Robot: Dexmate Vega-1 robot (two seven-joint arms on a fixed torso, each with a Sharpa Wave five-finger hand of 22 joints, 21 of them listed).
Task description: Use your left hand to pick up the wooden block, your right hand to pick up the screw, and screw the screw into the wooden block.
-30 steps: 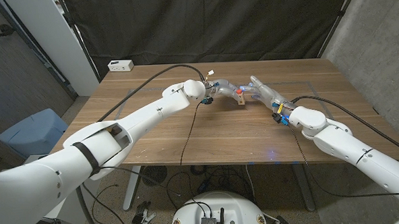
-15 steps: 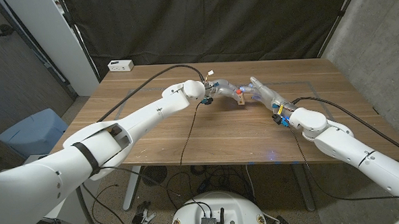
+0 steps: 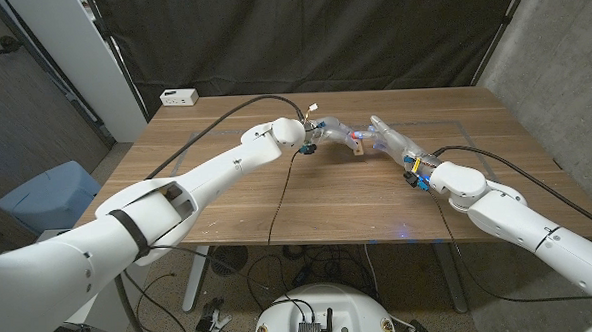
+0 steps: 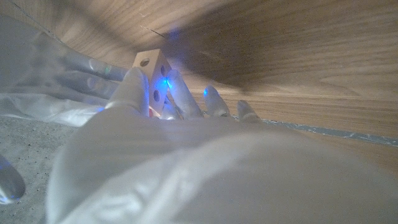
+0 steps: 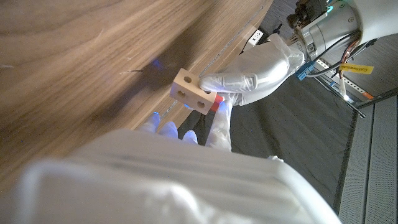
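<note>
The wooden block (image 3: 357, 146) is a small pale piece with round holes, held just above the table's middle back. My left hand (image 3: 329, 134) grips it from the left, and its fingers (image 4: 134, 87) wrap around the block (image 4: 151, 74). The screw (image 5: 216, 102) has a red head and sits against the end of the block (image 5: 191, 91). My right hand (image 3: 390, 137) comes in from the right, and one of its fingers (image 5: 220, 124) touches the screw (image 3: 359, 137). The screw's shaft is hidden.
A white box (image 3: 179, 96) sits at the table's back left corner. A black cable (image 3: 278, 202) runs from my left wrist across the wooden table (image 3: 228, 204) toward its front edge. A dark curtain hangs behind.
My right wrist has shifted slightly toward the front and turned a little at the block. The left hand and the block stay where they were.
</note>
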